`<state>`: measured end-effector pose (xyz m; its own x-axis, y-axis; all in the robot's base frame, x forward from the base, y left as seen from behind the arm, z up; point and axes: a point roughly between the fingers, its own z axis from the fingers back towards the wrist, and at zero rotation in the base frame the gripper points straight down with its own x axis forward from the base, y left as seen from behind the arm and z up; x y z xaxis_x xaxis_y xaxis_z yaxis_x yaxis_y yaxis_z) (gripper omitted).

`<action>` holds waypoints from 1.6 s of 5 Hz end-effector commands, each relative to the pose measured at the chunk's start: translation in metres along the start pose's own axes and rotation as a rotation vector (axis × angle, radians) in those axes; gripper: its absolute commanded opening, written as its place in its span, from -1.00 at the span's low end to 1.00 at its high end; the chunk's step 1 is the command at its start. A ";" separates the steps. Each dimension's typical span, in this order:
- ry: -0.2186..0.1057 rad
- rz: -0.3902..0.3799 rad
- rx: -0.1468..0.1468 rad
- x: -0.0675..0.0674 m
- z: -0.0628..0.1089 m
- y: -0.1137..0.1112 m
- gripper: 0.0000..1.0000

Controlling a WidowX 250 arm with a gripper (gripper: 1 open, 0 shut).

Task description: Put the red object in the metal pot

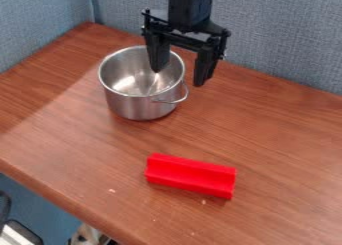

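at the left a blue-grey wall panel (40, 19) rises behind the wooden worktop (67, 109), whose left corner runs out toward it. next comes the metal pot (140, 84), one only, round and shiny, standing upright on the worktop with its mouth open to view and nothing visible inside but the steel bottom; a thin wire handle shows at its lower right side.

over the pot's right rim hangs the black gripper (182, 62), one arm, pointing straight down. its fingers (159, 59) are spread wide apart and hold nothing (the left one shows in front of the pot's inner wall, the right one hangs just outside the rim, against the wood). whether either tip touches the pot cannot be told.

further right and nearer the front edge lies the red object (191, 176), a single long block, flat on the worktop, its length running left to right and slightly downward. it is well apart from the pot and from the gripper, with bare wood between them and nothing standing in the way.

behind the worktop's right part the same blue-grey wall continues.
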<state>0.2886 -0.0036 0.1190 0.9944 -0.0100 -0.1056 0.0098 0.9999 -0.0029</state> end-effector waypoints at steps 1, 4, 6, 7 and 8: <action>-0.008 -0.010 0.001 0.000 0.000 -0.002 1.00; -0.044 -0.395 0.032 -0.026 -0.010 -0.040 1.00; -0.062 -0.631 0.062 -0.031 -0.034 -0.063 1.00; -0.079 -0.720 0.089 -0.033 -0.048 -0.073 1.00; -0.088 -0.728 0.100 -0.033 -0.061 -0.074 1.00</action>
<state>0.2466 -0.0742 0.0570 0.7495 -0.6603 -0.0479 0.6619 0.7489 0.0326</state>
